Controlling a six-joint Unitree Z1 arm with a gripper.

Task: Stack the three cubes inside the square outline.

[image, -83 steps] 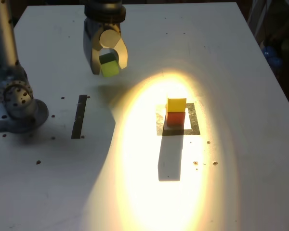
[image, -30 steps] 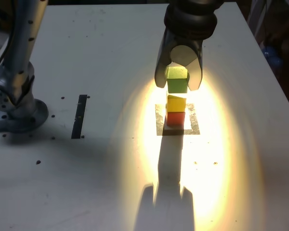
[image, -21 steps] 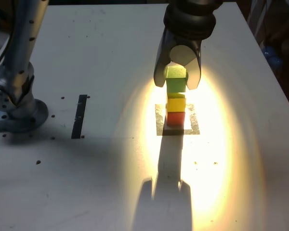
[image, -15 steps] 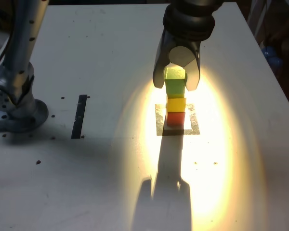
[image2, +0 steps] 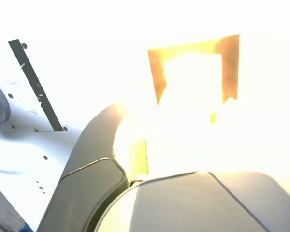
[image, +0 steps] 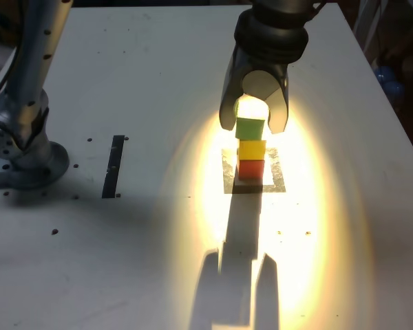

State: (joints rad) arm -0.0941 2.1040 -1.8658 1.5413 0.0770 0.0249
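At the exterior view's left the arm's grey base (image: 24, 155) stands on the white worktop (image: 124, 261), and just to its right a straight black strip (image: 113, 166) lies flat, well apart from the cubes. Further right, in a bright pool of light, the square outline (image: 254, 172) lies on the worktop with the red cube (image: 250, 168) inside it. The yellow cube (image: 251, 149) sits squarely on the red one, and the green cube (image: 249, 128) sits on the yellow, so the three form one upright column. The gripper (image: 253, 122) hangs straight above the column, one finger on each side of the green cube; its jaws look slightly spread, with a thin gap at the cube's sides, though glare on the cube's top makes contact hard to judge, so I cannot tell for sure whether it has let go. A long shadow of column and fingers runs toward the near edge of the worktop. In the wrist view almost everything is washed out, but the square outline (image2: 193, 67), the black strip (image2: 36, 86) and a dark finger (image2: 94, 183) can be made out, with a thin green-yellow edge beside that finger.
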